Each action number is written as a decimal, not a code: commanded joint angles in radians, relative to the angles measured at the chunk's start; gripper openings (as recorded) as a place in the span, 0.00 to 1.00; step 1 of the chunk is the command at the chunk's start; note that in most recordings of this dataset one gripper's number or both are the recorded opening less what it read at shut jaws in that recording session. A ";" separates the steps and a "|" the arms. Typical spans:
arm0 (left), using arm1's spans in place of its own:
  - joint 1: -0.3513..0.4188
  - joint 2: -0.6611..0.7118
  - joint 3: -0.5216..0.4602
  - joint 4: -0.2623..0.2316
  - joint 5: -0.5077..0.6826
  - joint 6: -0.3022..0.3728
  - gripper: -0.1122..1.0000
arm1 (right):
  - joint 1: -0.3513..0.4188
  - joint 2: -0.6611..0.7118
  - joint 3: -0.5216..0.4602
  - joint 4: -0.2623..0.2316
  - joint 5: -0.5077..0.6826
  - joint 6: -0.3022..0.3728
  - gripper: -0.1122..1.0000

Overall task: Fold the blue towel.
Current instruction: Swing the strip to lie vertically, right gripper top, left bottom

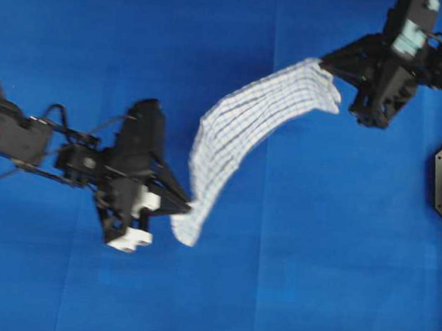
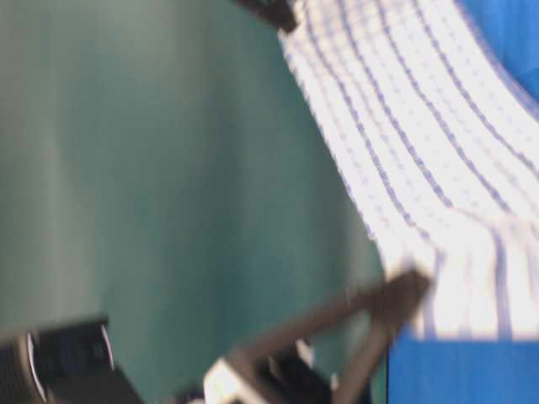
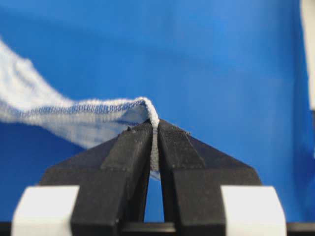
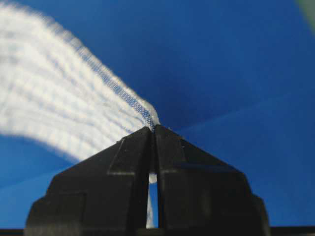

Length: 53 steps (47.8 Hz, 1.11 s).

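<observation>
blue towel (image 1: 247,129): woven, checked, sagging strip | left gripper (image 1: 187,206), right gripper (image 1: 325,65): each clenched on a hem

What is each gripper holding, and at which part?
Both hold the blue towel: left gripper pinches a hemmed corner, right gripper pinches the opposite end's edge.

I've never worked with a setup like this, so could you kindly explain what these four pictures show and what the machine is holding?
These are two robot arms working over a table with a blue covering. One picture looks down from overhead, one looks from table level and is blurred, and two come from cameras on the wrists. The left pincer and the right pincer are each shut on one end of the blue towel, a white cloth with thin blue stripes. It hangs stretched between them. Each wrist view shows a hemmed edge pinched between black fingers.
</observation>
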State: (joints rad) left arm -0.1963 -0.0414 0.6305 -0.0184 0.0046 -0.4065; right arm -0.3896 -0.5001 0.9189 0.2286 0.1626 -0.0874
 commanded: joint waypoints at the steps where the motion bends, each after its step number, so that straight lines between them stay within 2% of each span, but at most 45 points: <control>1: -0.011 0.032 -0.074 -0.002 -0.044 -0.002 0.12 | -0.012 0.038 -0.071 -0.017 -0.011 0.002 0.06; 15: -0.023 0.186 -0.236 -0.002 -0.155 0.003 0.12 | -0.011 0.094 -0.178 -0.043 0.002 0.002 0.06; 26: -0.026 0.247 -0.284 -0.002 -0.210 0.011 0.12 | -0.011 0.153 -0.233 -0.058 0.040 0.002 0.06; 37: -0.037 0.267 -0.247 -0.008 -0.313 0.002 0.12 | -0.011 0.233 -0.295 -0.080 0.074 0.002 0.06; 43: -0.037 0.264 -0.196 -0.011 -0.351 0.000 0.12 | -0.011 0.293 -0.322 -0.095 0.074 0.002 0.06; 53: -0.051 0.259 -0.084 -0.015 -0.480 -0.002 0.12 | -0.011 0.407 -0.364 -0.107 0.074 0.002 0.06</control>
State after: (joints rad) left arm -0.2362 0.2408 0.5262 -0.0291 -0.4280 -0.4065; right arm -0.3988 -0.1135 0.5921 0.1258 0.2393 -0.0859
